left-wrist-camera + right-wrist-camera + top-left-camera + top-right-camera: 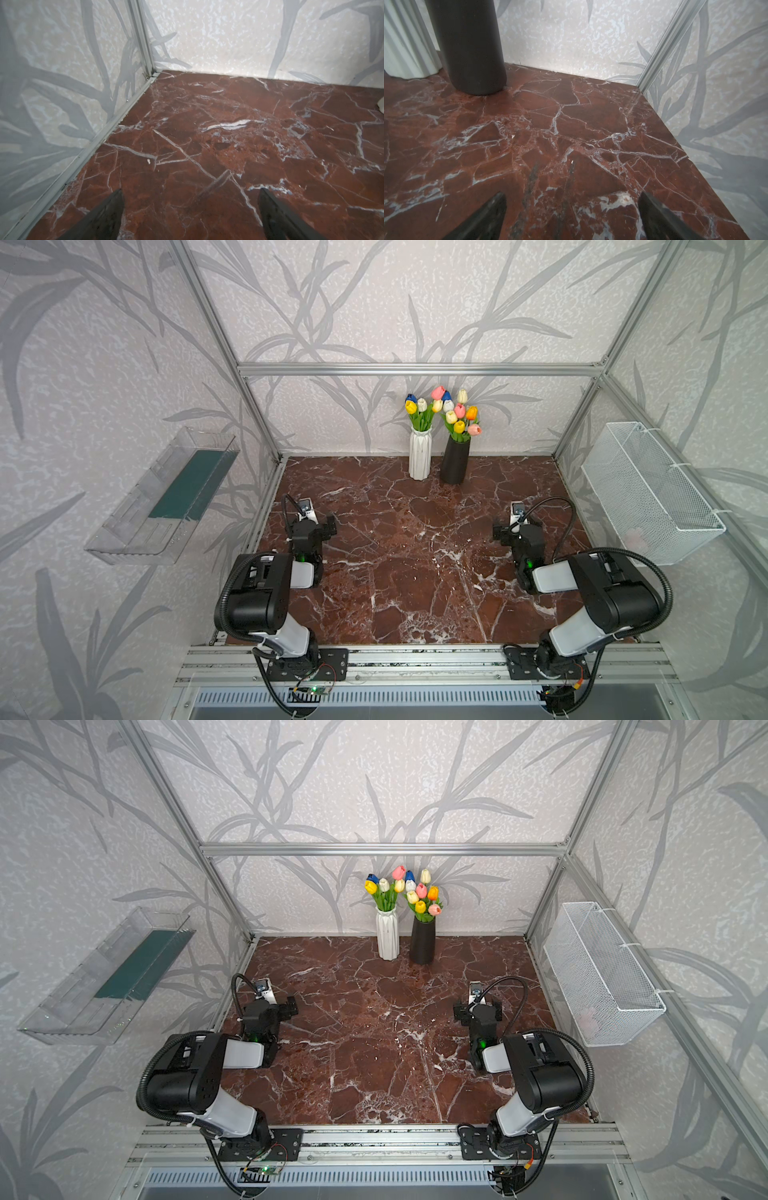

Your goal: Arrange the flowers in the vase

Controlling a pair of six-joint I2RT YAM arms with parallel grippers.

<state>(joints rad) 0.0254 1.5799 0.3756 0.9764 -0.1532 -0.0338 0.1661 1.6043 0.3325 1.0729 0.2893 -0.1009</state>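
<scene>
Red-brown marbled tabletop in both top views: flowers are standing in the black vase and the white vase just beside it. Left wrist view: left gripper is hanging spread, empty, well apart from the black vase. Right wrist view: right gripper is gaping empty, nearer. Pinching one flower low down and lifting straight seems wisest.

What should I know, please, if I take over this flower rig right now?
Left gripper: open, empty, over the table.
Right gripper: open, empty, also over the table.
Flowers: all upright in vases at the back, a few in the white vase, most in the black vase.
Done: none lies on the table.
Left: nothing visible to pick up.
</scene>
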